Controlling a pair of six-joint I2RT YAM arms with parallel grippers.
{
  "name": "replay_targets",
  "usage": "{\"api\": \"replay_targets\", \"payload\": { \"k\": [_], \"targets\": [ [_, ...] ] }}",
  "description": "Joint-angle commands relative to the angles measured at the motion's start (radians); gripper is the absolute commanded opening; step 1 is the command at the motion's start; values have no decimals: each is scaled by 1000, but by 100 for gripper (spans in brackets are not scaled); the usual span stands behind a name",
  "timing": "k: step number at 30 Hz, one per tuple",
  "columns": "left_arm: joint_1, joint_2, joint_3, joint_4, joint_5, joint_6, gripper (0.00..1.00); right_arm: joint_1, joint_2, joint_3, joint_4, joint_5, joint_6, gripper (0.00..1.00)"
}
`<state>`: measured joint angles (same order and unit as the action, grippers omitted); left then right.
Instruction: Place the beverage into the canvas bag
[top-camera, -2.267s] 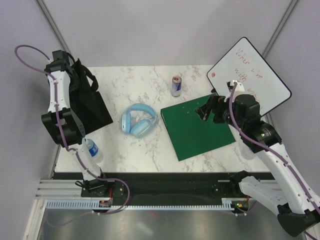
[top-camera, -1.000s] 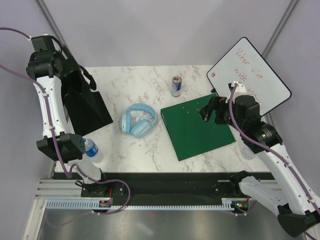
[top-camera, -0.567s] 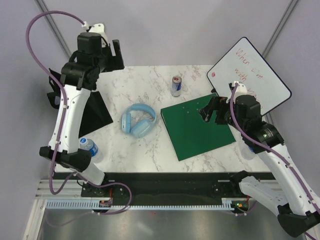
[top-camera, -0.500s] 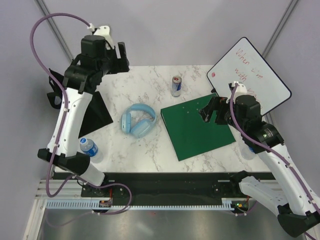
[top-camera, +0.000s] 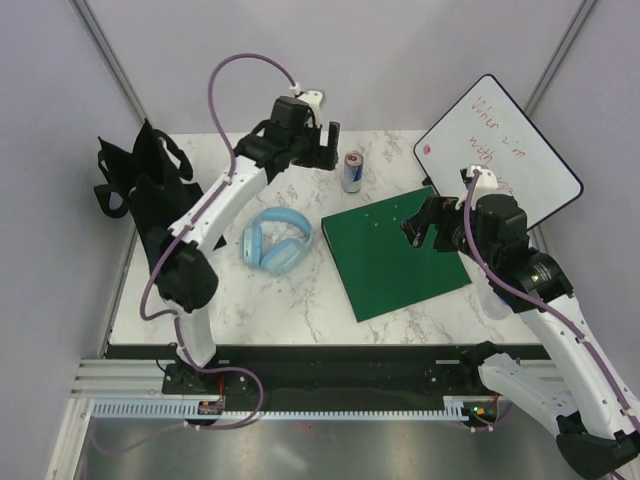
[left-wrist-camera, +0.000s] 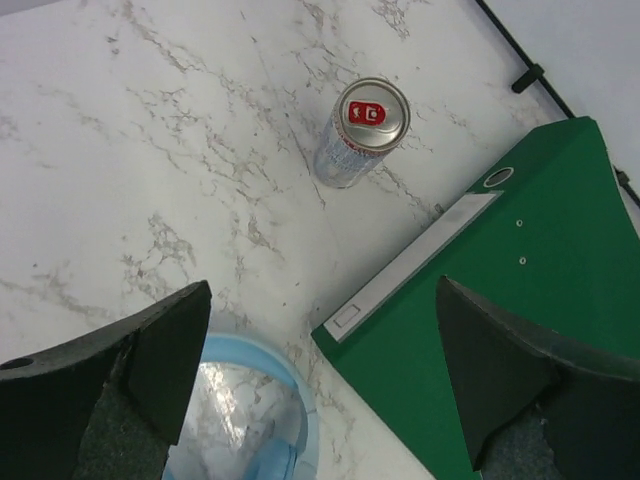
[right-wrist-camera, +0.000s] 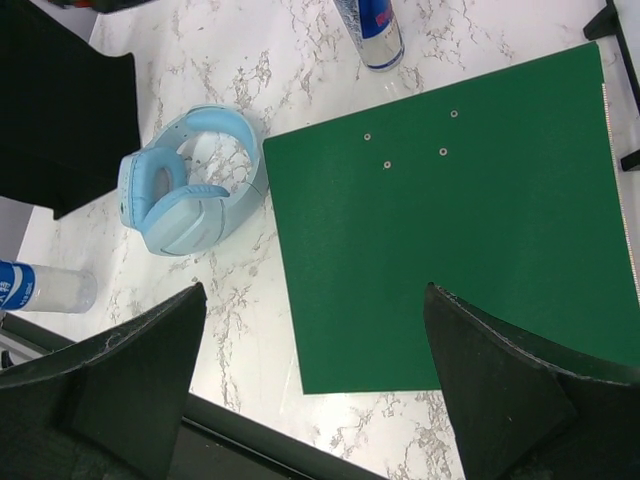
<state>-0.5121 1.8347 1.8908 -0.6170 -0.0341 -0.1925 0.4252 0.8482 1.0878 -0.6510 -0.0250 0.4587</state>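
Now left tool (left-wrist-camera: 322, 290) wide open, empty, near can (left-wrist-camera: 362, 132).

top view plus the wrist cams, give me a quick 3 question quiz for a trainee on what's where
1. True or false: the can lies on its side.
2. Pick one. The headphones lie: A) between the bag and the binder; B) on the binder; C) inside the bag.
3. Fill in: the left gripper and the right gripper are both ____ (open or shut).

Key:
1. False, it stands upright on the table.
2. A.
3. Open, with nothing held.
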Motion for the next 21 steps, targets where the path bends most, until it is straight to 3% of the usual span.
{"api": "replay_targets", "payload": {
  "k": [1, 8, 15, 21],
  "targets": [
    [-5, 188, 151, 83, 30, 67, 100, 0, -12, 12, 14, 19, -35, 97],
    [-48, 420, 335, 120, 82, 96, 100, -2, 6, 17, 10, 48, -51, 97],
    [-83, 523, 399, 171, -9, 107, 98, -2, 26, 17, 16, 57, -54, 97],
    [-83, 598, 468, 183, -6, 102, 93, -2, 26, 27, 20, 68, -60, 97]
  ]
}}
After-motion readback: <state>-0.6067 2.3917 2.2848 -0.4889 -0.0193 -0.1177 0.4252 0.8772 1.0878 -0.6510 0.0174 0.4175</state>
